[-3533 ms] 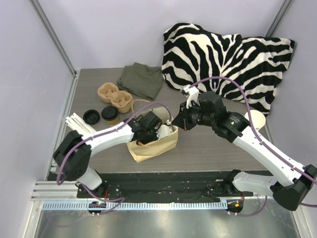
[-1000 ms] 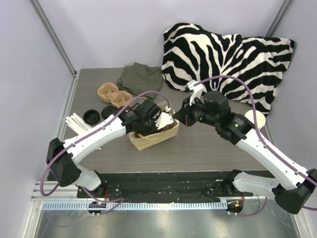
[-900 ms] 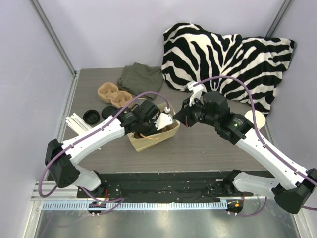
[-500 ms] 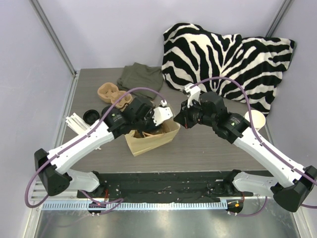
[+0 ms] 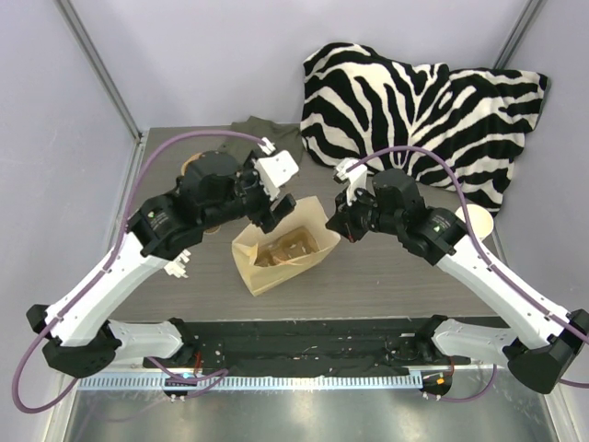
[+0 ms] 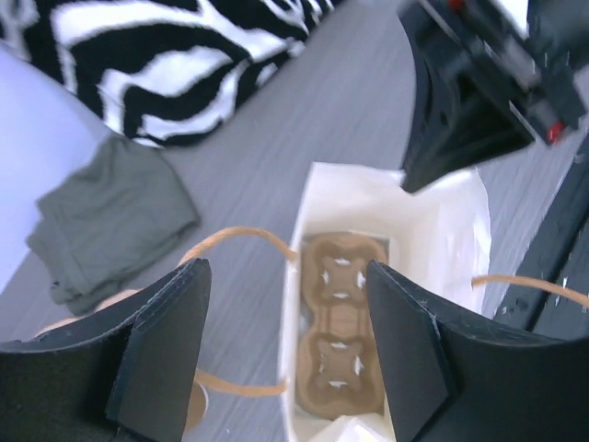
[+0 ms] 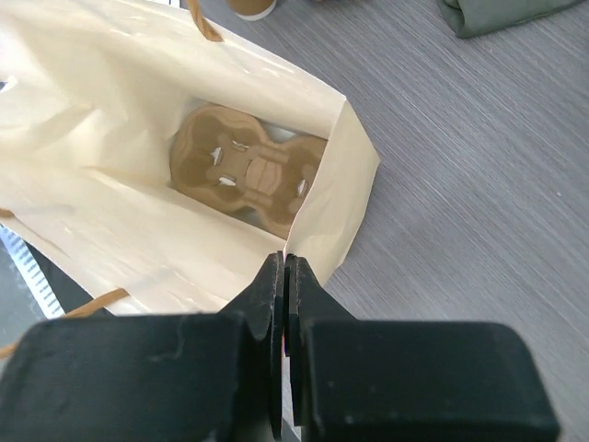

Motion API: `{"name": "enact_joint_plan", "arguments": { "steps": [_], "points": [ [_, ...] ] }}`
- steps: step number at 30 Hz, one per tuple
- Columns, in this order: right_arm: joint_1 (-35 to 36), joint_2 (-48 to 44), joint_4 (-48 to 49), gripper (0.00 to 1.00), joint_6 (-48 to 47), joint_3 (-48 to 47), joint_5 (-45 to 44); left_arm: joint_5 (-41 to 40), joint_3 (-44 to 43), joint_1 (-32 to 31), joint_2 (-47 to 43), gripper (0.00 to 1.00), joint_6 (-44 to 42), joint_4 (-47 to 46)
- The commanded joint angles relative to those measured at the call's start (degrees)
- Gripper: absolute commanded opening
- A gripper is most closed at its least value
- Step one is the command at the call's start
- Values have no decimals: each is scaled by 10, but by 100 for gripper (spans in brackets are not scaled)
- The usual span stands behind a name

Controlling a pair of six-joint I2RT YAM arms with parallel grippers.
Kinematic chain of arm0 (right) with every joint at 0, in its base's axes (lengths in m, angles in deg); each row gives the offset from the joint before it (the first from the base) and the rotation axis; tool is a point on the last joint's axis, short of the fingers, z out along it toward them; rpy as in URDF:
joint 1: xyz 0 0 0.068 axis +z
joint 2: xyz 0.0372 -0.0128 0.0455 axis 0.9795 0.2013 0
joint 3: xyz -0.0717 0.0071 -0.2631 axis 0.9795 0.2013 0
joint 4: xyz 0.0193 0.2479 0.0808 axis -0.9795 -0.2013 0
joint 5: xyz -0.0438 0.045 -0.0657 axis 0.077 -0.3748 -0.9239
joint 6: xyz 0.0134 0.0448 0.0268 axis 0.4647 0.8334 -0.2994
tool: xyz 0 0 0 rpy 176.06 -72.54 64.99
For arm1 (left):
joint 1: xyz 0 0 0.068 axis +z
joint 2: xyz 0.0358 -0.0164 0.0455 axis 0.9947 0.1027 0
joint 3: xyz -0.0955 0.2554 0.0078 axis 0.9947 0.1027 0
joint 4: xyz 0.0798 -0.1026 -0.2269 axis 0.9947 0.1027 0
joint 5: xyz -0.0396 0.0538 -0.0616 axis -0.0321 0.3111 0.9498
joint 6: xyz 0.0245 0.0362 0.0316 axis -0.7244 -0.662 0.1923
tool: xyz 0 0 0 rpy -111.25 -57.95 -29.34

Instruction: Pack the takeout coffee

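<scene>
A cream paper bag (image 5: 276, 262) stands open mid-table with a brown two-cup carrier (image 6: 340, 322) lying flat on its bottom. My left gripper (image 6: 285, 267) hangs above the bag, open, with nothing between its fingers; in the top view the left gripper (image 5: 274, 204) is over the bag's back-left rim. My right gripper (image 7: 283, 260) is shut on the bag's right rim, and the right gripper (image 5: 337, 230) holds that rim up. Part of the takeout coffee (image 7: 253, 7), a small brown cup, shows beyond the bag; the left arm hides it from above.
A zebra-print pillow (image 5: 414, 101) fills the back right. A folded green cloth (image 6: 110, 221) lies behind the bag. A pale paper cup (image 5: 477, 221) stands at the right edge. The bag's tan handles (image 6: 235, 238) stick out sideways.
My left gripper has risen out of the bag, opening as it went. The carrier stays inside. The right gripper keeps its hold on the rim.
</scene>
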Motion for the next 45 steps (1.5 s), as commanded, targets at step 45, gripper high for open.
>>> {"name": "enact_joint_plan", "arguments": {
  "steps": [45],
  "points": [
    [-3,235,-309,1,-231,-414,105,63,93,443,88,100,112,134]
  ]
}}
